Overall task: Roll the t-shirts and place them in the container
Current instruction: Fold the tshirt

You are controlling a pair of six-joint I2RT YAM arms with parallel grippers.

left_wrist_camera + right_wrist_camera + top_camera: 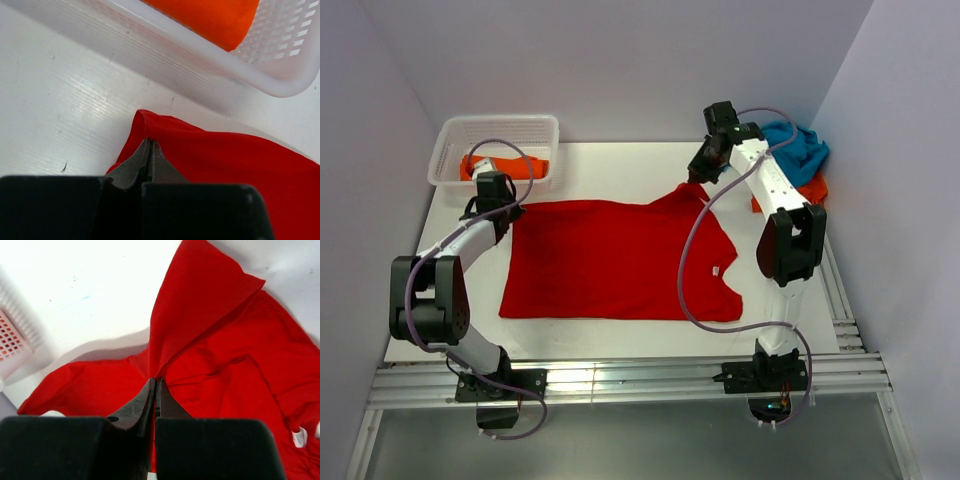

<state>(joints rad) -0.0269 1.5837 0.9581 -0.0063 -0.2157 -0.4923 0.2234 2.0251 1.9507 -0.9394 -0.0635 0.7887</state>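
A bright red t-shirt [610,265] lies spread flat across the middle of the white table. My left gripper [508,208] sits at the shirt's far left corner, a little above the table. In the left wrist view that gripper [150,142] is shut on the edge of the red fabric [240,160]. My right gripper [696,182] is shut on the far right part of the shirt and holds it up in a peak. The right wrist view shows this gripper [156,380] pinching a fold of the red cloth [225,365].
A white lattice basket [500,122] at the far left holds a rolled orange t-shirt [510,165], close behind my left gripper. A teal t-shirt [800,150] lies crumpled on an orange one [812,190] at the far right, beside the right arm. Walls close in both sides.
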